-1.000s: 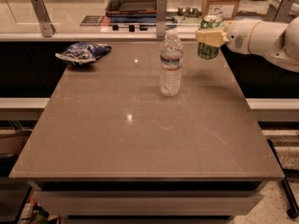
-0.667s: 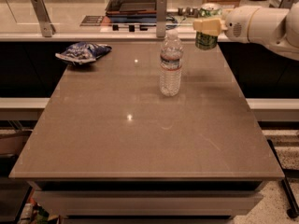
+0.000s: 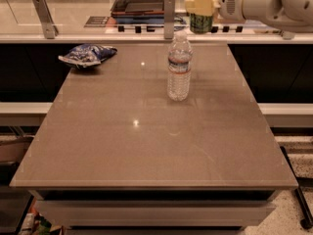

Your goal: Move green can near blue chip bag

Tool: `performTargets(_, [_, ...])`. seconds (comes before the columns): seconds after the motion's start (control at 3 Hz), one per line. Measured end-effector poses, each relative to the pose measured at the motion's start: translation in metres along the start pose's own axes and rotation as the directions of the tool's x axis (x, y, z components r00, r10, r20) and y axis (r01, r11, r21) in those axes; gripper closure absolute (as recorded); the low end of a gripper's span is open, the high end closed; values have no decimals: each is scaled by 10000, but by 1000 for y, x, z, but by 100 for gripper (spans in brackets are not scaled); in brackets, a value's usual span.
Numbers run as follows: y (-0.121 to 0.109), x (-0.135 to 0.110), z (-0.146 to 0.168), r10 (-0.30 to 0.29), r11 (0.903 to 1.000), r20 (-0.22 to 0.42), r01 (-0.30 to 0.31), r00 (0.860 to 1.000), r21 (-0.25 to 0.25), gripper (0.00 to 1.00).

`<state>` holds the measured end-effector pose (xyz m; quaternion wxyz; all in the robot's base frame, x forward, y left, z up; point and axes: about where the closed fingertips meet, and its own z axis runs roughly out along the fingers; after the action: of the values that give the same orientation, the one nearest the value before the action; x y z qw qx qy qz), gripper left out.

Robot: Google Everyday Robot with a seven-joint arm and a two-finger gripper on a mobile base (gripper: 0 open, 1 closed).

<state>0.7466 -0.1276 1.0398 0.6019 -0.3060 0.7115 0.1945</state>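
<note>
- Gripper (image 3: 198, 7): located above the far edge of the table (image 3: 146, 160), right of that edge's middle. Its pale fingers are clamped across the mid-section of the green can (image 3: 200, 23), which hangs clear of the tabletop.
- Green can: held upright, long axis vertical. The patterned upper body shows above the fingers and the patterned lower body below them.
- Blue chip bag (image 3: 88, 54): lies flat on the tabletop near the far left corner, long axis roughly parallel to the far edge.
- Governing relation: the bag lies sideways from the gripper along the far edge, toward the far left corner, and well apart from the can. The coming move is judged to be a lateral carry along that edge, followed by a descent.
- Water bottle (image 3: 179, 67): stands upright on the tabletop, nearer the camera than the can and slightly toward the left edge (a likely obstruction if the carry dips low or swings toward the near edge).
- Arm (image 3: 266, 3): the white forearm enters from beyond the far right corner and runs roughly level, with the wrist pointing toward the left edge.
- Task status: the can is not yet near the bag.
</note>
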Motion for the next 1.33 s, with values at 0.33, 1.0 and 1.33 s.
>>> performTargets(0.33, [21, -19, 29, -219, 9996, -186, 216, 9996, -171, 100])
performTargets(1.0, [62, -23, 102, -283, 9958, -166, 267, 9995, -875, 100])
performTargets(1.33, [82, -20, 130, -412, 9920, -40, 404, 9991, -1196, 100])
